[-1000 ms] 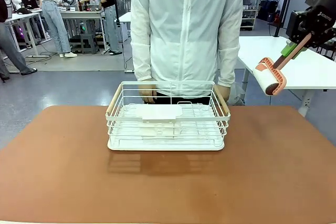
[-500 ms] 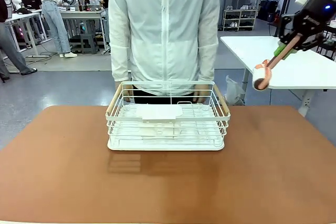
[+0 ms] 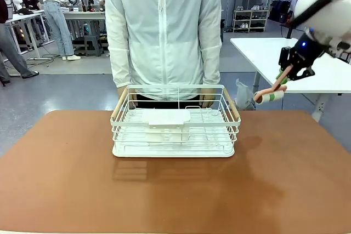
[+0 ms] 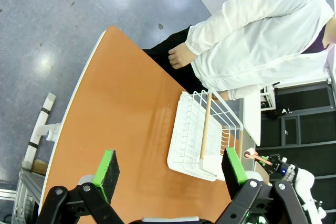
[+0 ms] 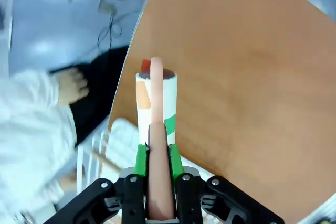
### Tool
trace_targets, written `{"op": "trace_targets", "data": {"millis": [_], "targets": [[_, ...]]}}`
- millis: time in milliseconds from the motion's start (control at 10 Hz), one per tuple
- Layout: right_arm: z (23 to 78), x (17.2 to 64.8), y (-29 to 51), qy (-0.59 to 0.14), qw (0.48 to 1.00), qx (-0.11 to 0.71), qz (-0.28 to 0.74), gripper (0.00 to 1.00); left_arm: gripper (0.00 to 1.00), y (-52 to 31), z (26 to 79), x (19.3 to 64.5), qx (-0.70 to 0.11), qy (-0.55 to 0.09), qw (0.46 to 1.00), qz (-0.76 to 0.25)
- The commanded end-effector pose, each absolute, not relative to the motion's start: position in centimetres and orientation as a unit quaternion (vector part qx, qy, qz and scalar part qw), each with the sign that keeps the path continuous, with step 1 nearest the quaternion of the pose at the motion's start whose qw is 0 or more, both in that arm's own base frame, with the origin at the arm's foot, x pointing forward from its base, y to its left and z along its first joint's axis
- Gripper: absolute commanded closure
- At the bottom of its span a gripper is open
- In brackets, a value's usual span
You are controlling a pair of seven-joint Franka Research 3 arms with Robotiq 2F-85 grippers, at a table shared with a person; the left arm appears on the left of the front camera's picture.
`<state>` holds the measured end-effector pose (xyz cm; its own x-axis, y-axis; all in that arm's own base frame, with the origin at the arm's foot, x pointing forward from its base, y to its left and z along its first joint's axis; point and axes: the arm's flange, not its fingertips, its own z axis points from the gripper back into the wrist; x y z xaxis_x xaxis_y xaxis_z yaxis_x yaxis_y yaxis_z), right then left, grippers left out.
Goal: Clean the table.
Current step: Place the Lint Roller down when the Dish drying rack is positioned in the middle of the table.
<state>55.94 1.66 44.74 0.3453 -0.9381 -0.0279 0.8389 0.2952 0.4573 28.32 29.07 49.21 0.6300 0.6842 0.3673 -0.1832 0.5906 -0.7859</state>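
Right end effector (image 3: 286, 75): upper right of the front view, above the far right edge of the surface, jaws closed on the pink handle of a lint roller (image 3: 270, 94). Its wrist view shows the green pads (image 5: 139, 160) pressed against both sides of the handle, with the roller's white drum pointing up the middle of the frame over the surface.

Left end effector (image 4: 170, 165): bottom of its own wrist view, jaws spread wide, nothing between the green pads, held above the surface.

Surface (image 3: 181, 190): reddish-brown top with rounded corners, filling the lower half of the front view.

White wire basket (image 3: 175, 121): centre of the front view, standing on the surface toward its far edge, with wooden grips on both short sides.

Person (image 3: 163, 28): white zipped jacket, upper centre of the front view, standing at the far edge directly behind the basket, both hands hanging just behind the basket's far rim.
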Motion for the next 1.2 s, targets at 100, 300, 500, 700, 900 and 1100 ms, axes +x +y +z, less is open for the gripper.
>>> {"op": "trace_targets", "data": {"millis": [100, 300, 500, 700, 900, 1100], "targets": [[42.3, 54.9, 3.5, -0.177, 0.716, 0.154, -0.658, 0.79, 0.0, 29.4, 49.1, 28.3, -0.377, -0.351, 0.82, 0.251], [40.5, 55.2, 3.4, -0.159, 0.702, 0.17, -0.673, 0.79, 0.0, 29.4, 49.1, 28.3, -0.377, -0.351, 0.82, 0.251], [39.2, 55.6, 3.3, -0.148, 0.699, 0.161, -0.681, 0.79, 0.0, 29.4, 49.1, 28.3, -0.377, -0.351, 0.82, 0.251], [38.2, 55.7, 3.4, -0.146, 0.697, 0.156, -0.685, 0.79, 0.0, 29.4, 49.1, 28.3, -0.377, -0.351, 0.82, 0.251], [37.5, 55.6, 3.7, -0.134, 0.703, 0.148, -0.683, 0.79, 0.0, 29.4, 49.1, 28.3, -0.377, -0.351, 0.82, 0.251], [37.1, 55.5, 3.9, -0.132, 0.701, 0.147, -0.685, 0.79, 0.0, 29.4, 49.1, 28.3, -0.377, -0.351, 0.82, 0.251]]}}
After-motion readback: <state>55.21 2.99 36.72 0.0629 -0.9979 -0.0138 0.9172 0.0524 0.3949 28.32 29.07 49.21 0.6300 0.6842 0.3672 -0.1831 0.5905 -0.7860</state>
